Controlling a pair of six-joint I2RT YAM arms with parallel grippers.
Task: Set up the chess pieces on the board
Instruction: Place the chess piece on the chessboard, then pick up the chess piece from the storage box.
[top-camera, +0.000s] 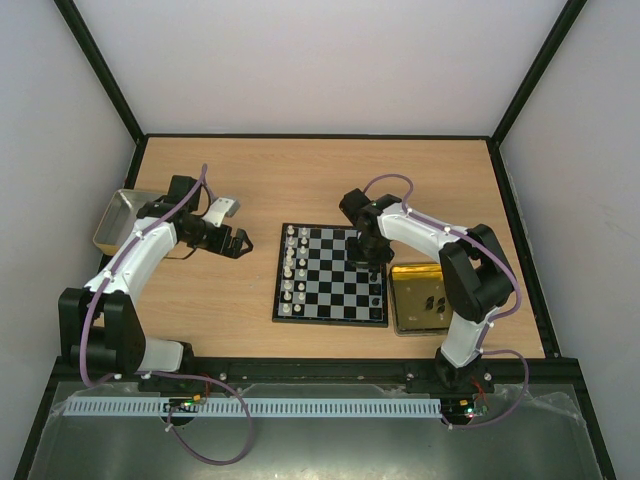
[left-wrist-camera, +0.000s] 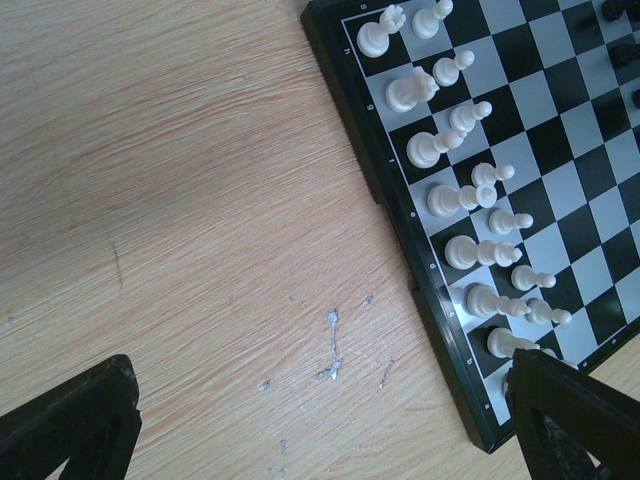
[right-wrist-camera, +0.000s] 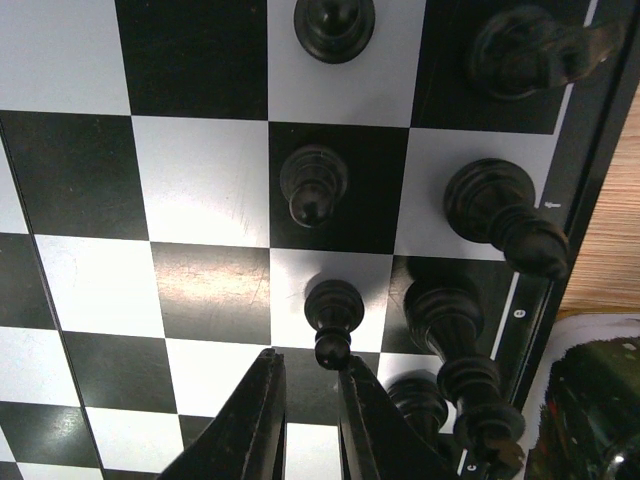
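Note:
The board lies mid-table. White chess pieces stand in two columns along its left edge, also in the left wrist view. Black pieces stand along its right edge. My right gripper hovers over the board's right side. In the right wrist view its jaws stand a narrow gap apart with nothing between them, and a black pawn stands just ahead of the fingertips. My left gripper is wide open and empty over bare wood left of the board.
A gold tin lies against the board's right side. A silver tray sits at the table's left edge behind the left arm. Taller black pieces line the board's edge right of the pawns.

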